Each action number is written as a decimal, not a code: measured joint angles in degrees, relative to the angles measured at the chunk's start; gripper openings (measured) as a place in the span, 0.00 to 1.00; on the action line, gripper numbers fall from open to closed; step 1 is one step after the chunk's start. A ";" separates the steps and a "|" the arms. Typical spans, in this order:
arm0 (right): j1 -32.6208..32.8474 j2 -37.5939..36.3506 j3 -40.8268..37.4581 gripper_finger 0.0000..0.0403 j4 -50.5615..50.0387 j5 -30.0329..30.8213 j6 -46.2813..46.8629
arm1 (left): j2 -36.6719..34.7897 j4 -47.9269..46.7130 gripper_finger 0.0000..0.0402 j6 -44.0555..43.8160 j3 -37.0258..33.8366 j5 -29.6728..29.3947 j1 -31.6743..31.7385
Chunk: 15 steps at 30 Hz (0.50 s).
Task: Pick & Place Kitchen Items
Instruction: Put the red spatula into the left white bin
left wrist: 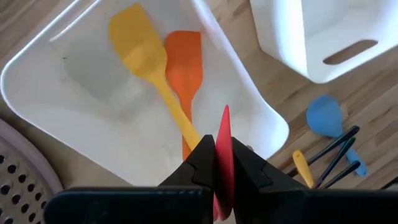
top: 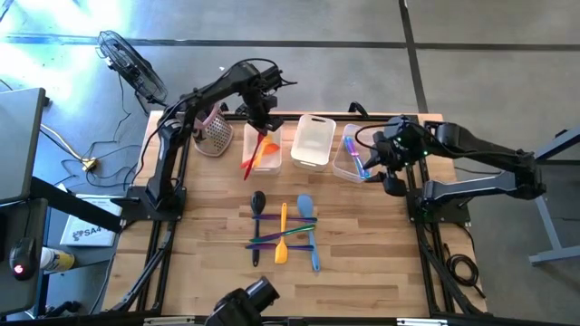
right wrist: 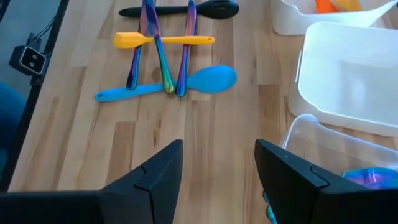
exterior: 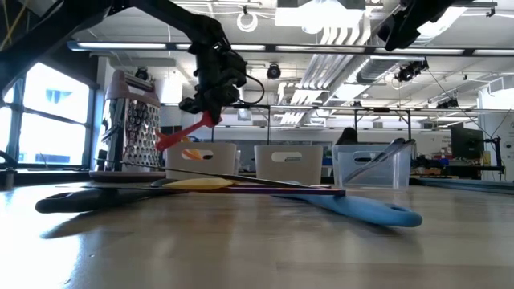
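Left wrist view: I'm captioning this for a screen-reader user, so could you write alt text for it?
The left gripper is shut on a red utensil above a white bin that holds a yellow spatula and an orange spatula. Beyond it on the wooden table lie a blue spoon and a second bin.

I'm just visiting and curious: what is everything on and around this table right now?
Bins: three, two white and one clear, in a row at the table's far side.
Yellow spatula and orange spatula: one each, in the left bin.
Red utensil: one, gripped over the left bin.
Utensils: blue and purple, in the right bin.
Utensil pile: dark, yellow, blue, purple, mid-table.
Box grater: one, metal, left of the bins.
Fan: one, on the floor.
Left gripper: shut on the red utensil.
Right gripper: jaws open, near the right bin.
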 joint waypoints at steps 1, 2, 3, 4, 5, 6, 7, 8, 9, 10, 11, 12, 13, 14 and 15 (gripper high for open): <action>-0.08 0.00 0.00 0.48 -0.41 -0.02 0.02 | 0.15 -0.24 0.03 0.00 -0.02 0.26 0.48; -0.08 0.00 0.00 0.48 -0.69 -0.08 0.04 | 0.24 -0.39 0.03 -0.02 -0.04 0.46 0.79; -0.08 0.00 0.00 0.48 -0.76 -0.07 0.04 | 0.41 -0.47 0.03 -0.04 -0.04 0.80 0.94; -0.08 0.00 0.00 0.48 -0.76 -0.07 0.04 | 0.67 -0.48 0.03 -0.15 0.01 1.05 0.97; -0.08 0.00 0.00 0.48 -0.76 -0.02 0.04 | 0.87 -0.77 0.03 -0.20 0.01 1.57 1.19; -0.08 0.00 0.00 0.48 -0.76 0.00 0.06 | 1.09 -1.23 0.03 -0.13 -0.04 1.93 1.59; -0.08 0.00 0.00 0.48 -0.76 0.05 0.06 | 1.14 -1.43 0.03 -0.07 -0.08 2.16 1.68; -0.08 0.00 0.00 0.48 -0.76 0.06 0.06 | 1.13 -1.29 0.03 -0.04 -0.07 2.32 1.68; -0.08 0.00 0.00 0.48 -0.74 0.06 0.06 | 1.07 -1.00 0.03 -0.07 -0.07 2.53 1.68; -0.08 0.00 0.00 0.48 -0.69 0.08 0.07 | 1.05 -0.63 0.03 -0.37 -0.05 3.22 1.68; -0.08 0.00 0.00 0.48 -0.55 0.08 0.08 | 1.05 -0.63 0.03 -0.51 0.18 4.68 1.68; -0.08 0.00 0.02 0.48 -0.34 0.08 0.08 | 1.14 -1.05 0.03 -0.66 0.86 6.15 1.68; -0.08 0.00 0.02 0.48 -0.09 0.12 0.07 | 1.16 -1.34 0.03 -0.72 1.73 7.33 1.68; -0.08 0.00 0.02 0.48 0.22 0.16 0.05 | 1.12 -1.69 0.03 -0.79 2.73 8.27 1.68; -0.08 0.00 0.02 0.48 0.52 0.25 -0.09 | 1.06 -2.09 0.03 -0.87 3.76 8.89 1.57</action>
